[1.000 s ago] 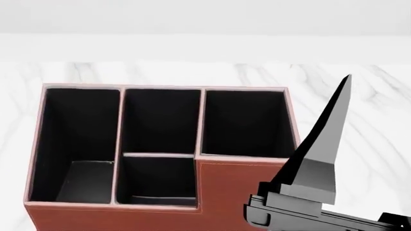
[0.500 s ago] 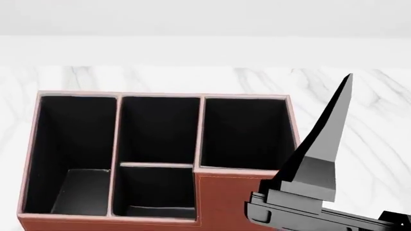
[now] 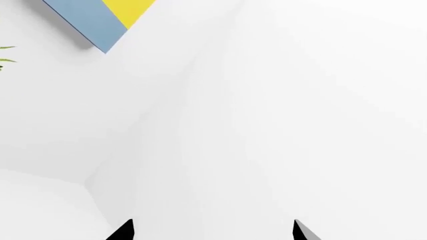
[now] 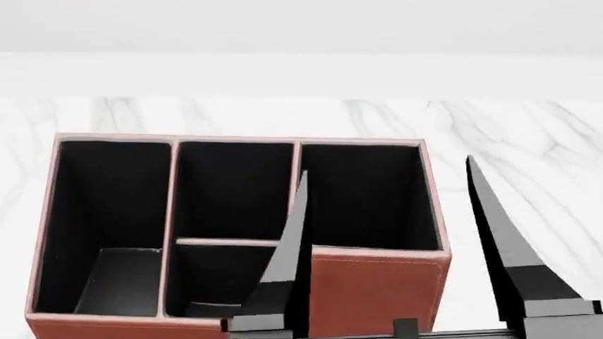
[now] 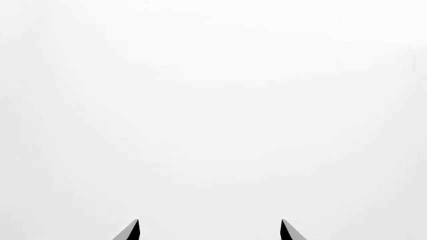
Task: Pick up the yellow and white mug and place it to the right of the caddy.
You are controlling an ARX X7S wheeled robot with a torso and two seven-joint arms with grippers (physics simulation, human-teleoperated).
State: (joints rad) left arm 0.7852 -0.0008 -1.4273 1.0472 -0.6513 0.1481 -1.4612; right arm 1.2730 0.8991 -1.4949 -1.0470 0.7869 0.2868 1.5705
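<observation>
The caddy [image 4: 377, 289], reddish-brown with black-lined compartments, stands on the marble table in the head view. My right gripper [image 4: 386, 165] is close to the camera, in front of the caddy's right part. Its two dark fingers [image 4: 287, 261] stand wide apart with nothing between them. The right wrist view shows only its two spread fingertips [image 5: 133, 231] against plain white. My left gripper [image 3: 212, 230] shows only in the left wrist view, open and empty, facing white walls. The yellow and white mug is out of view in every frame.
The white marble table [image 4: 527, 141] reaches out to the right of and behind the caddy, up to a white wall. In the left wrist view a blue and yellow panel [image 3: 100, 17] hangs on a wall, and a bit of green plant [image 3: 5, 55] shows at the edge.
The head view first tilted a little, shifting the caddy down. The right gripper then turned, from one finger edge-on at the right to both fingers spread across the caddy's right front.
</observation>
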